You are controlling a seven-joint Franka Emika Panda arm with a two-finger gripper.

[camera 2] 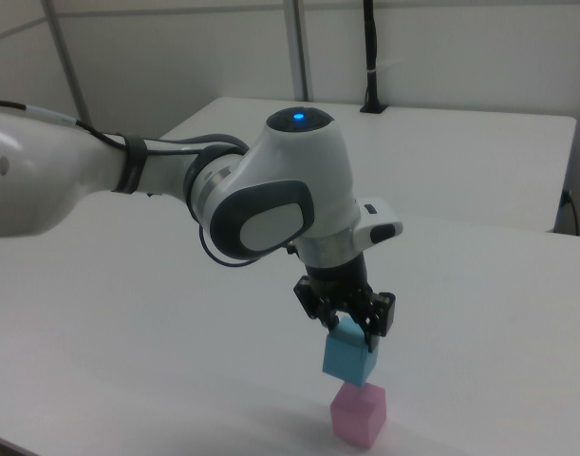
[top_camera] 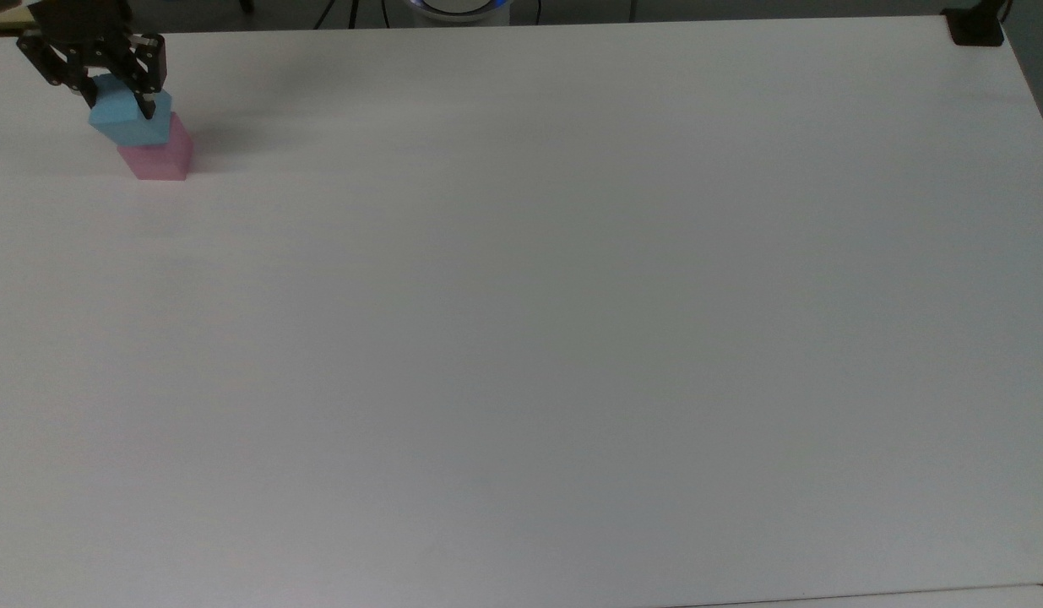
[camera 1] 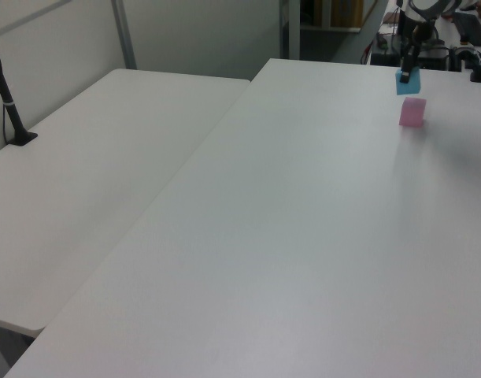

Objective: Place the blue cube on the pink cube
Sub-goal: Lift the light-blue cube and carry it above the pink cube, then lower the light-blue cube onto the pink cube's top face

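Observation:
The pink cube (top_camera: 160, 159) (camera 1: 412, 113) (camera 2: 357, 416) rests on the white table (top_camera: 521, 321) near the top view's far left. The blue cube (top_camera: 131, 116) (camera 1: 407, 82) (camera 2: 349, 357) hangs in the air just above it, with a small gap between the two in the left view. It sits slightly off-centre over the pink cube, toward the right view's left. My gripper (top_camera: 118, 103) (camera 2: 351, 332) is shut on the blue cube, its black fingers (camera 2: 374, 322) clamped on opposite sides of the cube's upper half.
The white arm (camera 2: 176, 190) reaches in from the right view's left. A second white table (camera 1: 90, 173) stands beside this one in the left view, with a black post (camera 1: 8, 102) on it. A black mount (top_camera: 975, 27) sits at the top view's far right corner.

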